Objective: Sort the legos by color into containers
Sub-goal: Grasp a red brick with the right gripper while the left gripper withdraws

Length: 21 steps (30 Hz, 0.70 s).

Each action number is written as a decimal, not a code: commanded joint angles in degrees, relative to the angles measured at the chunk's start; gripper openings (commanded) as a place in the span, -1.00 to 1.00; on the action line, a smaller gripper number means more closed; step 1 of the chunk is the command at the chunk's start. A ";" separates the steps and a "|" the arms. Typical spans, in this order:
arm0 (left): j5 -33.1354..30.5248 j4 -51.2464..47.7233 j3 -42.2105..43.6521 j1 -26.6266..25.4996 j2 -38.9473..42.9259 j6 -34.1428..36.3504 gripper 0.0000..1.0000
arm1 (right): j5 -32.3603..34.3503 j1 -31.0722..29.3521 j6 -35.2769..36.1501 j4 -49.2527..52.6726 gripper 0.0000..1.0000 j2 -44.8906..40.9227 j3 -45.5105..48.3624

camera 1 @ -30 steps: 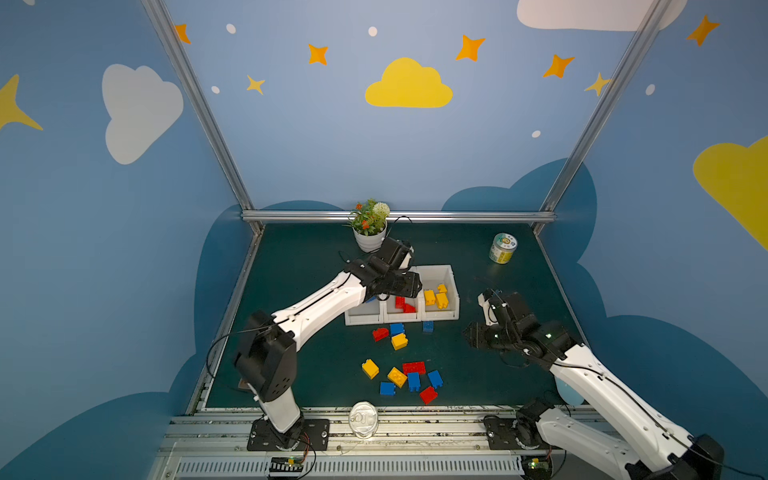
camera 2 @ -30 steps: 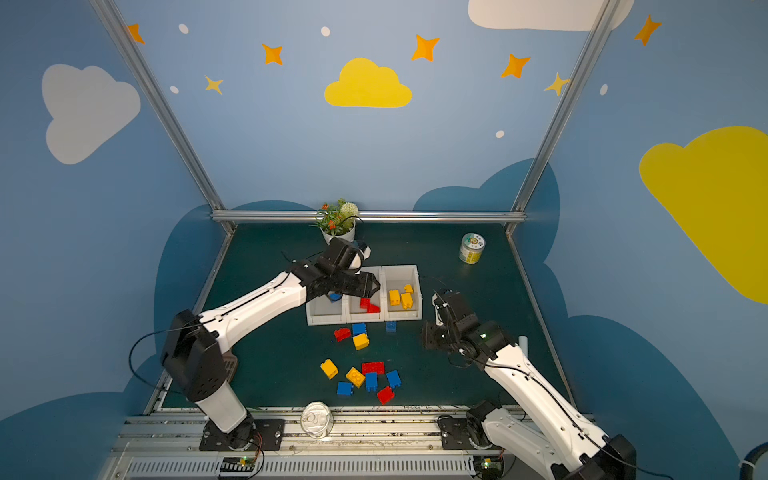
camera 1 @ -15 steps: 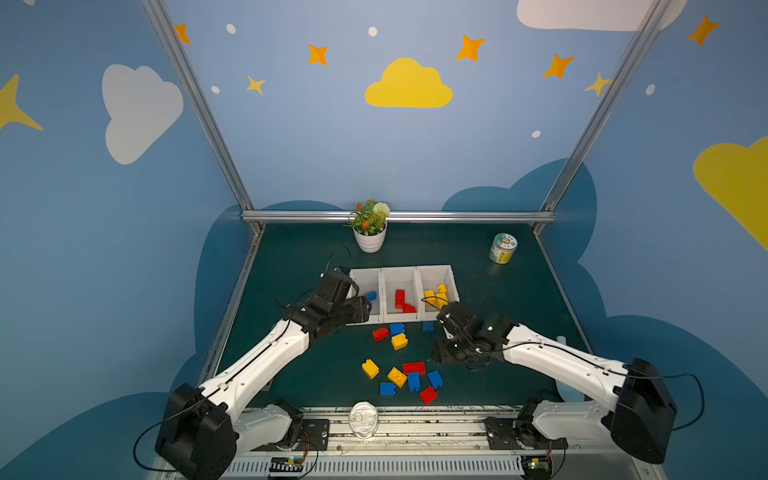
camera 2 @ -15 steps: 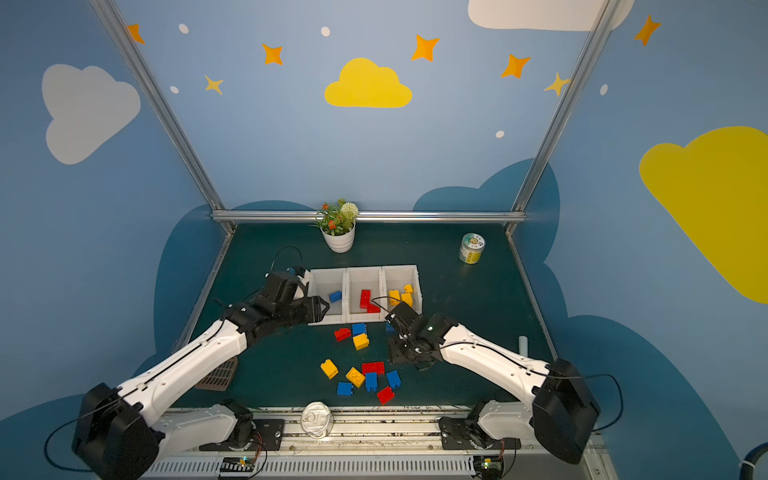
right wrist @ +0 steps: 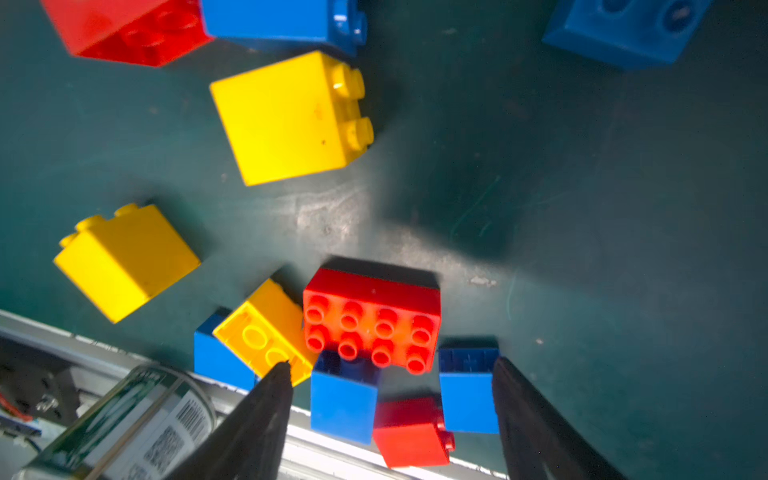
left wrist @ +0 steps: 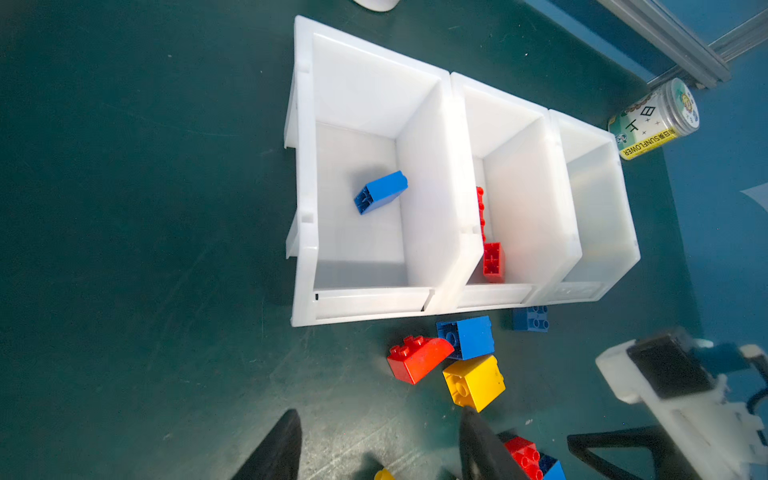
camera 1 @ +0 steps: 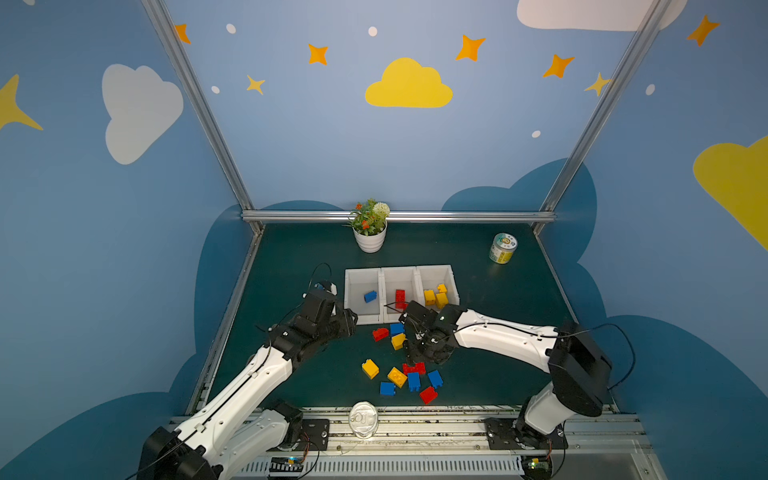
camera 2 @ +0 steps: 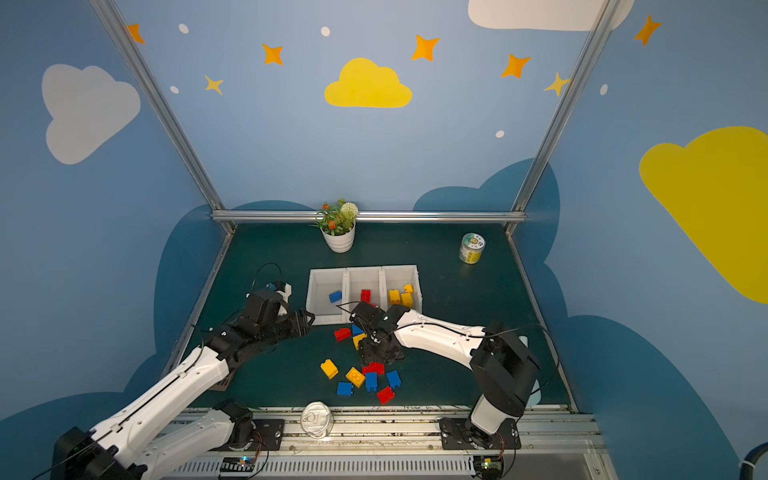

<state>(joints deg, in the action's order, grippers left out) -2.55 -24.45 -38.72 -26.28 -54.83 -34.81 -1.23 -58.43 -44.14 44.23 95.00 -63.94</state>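
White plastic containers (left wrist: 453, 166), three joined in a row, stand mid-mat (camera 1: 291, 270), well in front of the flower pot (camera 1: 370, 242) and the can (camera 1: 503, 248). Left bin (camera 1: 362, 278) holds a single blue brick (camera 1: 370, 296), tipped on its side near the middle of the floor. Middle bin (camera 1: 399, 279) holds red bricks (camera 1: 400, 294), at least two, around the middle of the floor, one toward the wall shared with the right bin; the right arm covers its front edge in both top views. Right bin (camera 1: 434, 277) holds yellow bricks (camera 1: 434, 296), about three, bunched toward the front; the left wrist view can't see into it. Just in front of the bins lie a red, a blue and a yellow trio (camera 1: 398, 340), touching one another. Nearer the rail is the bigger pile of loose legos (camera 1: 413, 381) in mixed colours, some touching. Left gripper (left wrist: 380, 412) hangs by the front corner of the left bin, jaws moderately apart over bare mat, gripping nothing. Right gripper (right wrist: 391, 363) points down at the pile, jaws spread wide, a red eight-stud brick (right wrist: 372, 320) showing between them, nothing pinched.
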 commanded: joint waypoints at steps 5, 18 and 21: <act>-0.45 -1.79 2.22 0.27 2.89 -1.20 0.22 | 0.55 -0.67 -1.04 2.57 0.57 4.91 -4.15; -0.45 -1.91 2.79 0.36 3.24 -1.40 0.23 | -0.70 -1.22 -1.21 2.50 0.55 8.95 -4.88; -0.44 -1.79 2.95 0.36 3.24 -1.44 0.22 | -0.87 -1.45 -1.24 2.66 0.55 9.40 -5.05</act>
<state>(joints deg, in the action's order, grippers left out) -2.59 -25.50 -36.38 -26.24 -52.05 -36.25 -1.74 -59.18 -44.84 45.04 103.28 -67.61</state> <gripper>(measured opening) 0.612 0.777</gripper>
